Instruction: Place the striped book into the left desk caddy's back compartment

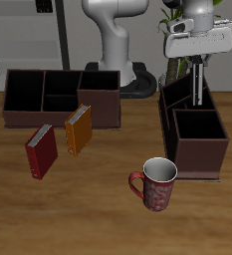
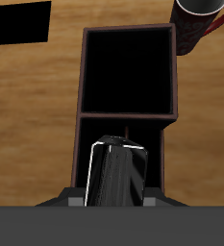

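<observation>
From the exterior view, the gripper [image 1: 198,62] hangs above the left desk caddy [image 1: 192,127], with the striped book [image 1: 198,85] held on edge beneath it, a thin upright sliver reaching down toward the narrow divided end of the box. That upright hold suits the back compartment [image 1: 174,98], which looks too slim to take the book flat. The large square bin [image 1: 199,127] lies nearer the table's front edge, and a red patterned mug [image 1: 155,184] stands just in front of it. Across the table sit the other caddy [image 1: 60,96], seen widthwise, with a red book [image 1: 42,150] and an orange book [image 1: 78,129] standing before it.

In the wrist view, the fingers are clamped on the striped book [image 2: 118,173], its dark glossy cover filling the space between them, directly over the small slot [image 2: 123,154]. The square bin [image 2: 128,69] opens beyond, the mug's rim [image 2: 202,8] past it. Whether the book's lower edge has entered the slot is hard to judge from here; I would guess it is at or just below the rim.
</observation>
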